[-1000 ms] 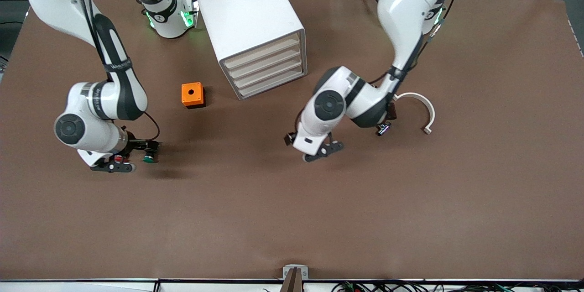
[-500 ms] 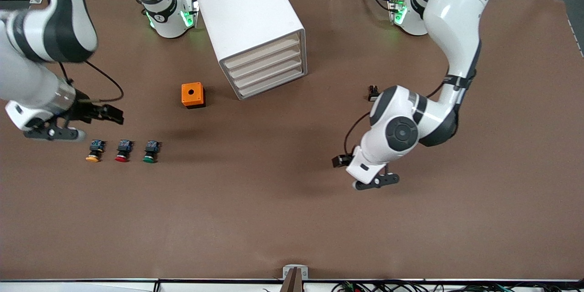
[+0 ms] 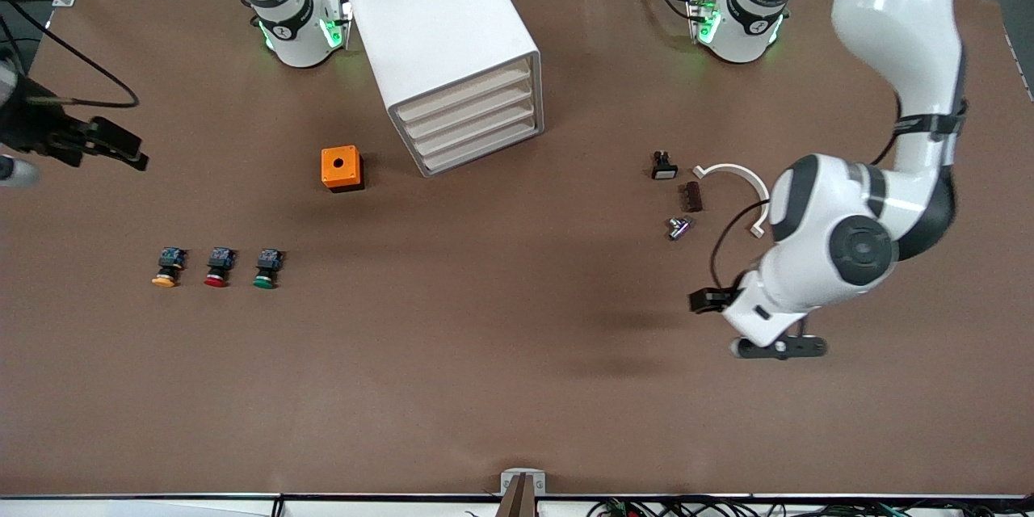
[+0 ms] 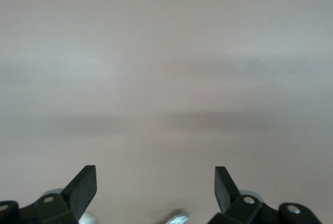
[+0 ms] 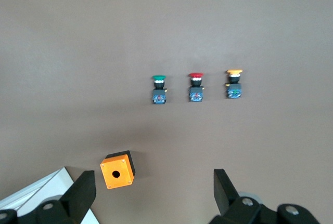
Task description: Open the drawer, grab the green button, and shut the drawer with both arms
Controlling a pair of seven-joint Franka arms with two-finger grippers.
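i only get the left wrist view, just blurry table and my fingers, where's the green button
Observer: The green button lies on the table at the right arm's end, in a row with a red button and a yellow button.
Operator: is the drawer open
Observer: No, the lowest drawer sits flush in the cabinet, like the three above it.
Operator: where's the right gripper
Observer: The right gripper is open, up over the table at its own end, holding nothing.
Operator: and mine
Observer: The left gripper is open over bare table, nearer the front camera than the white ring.
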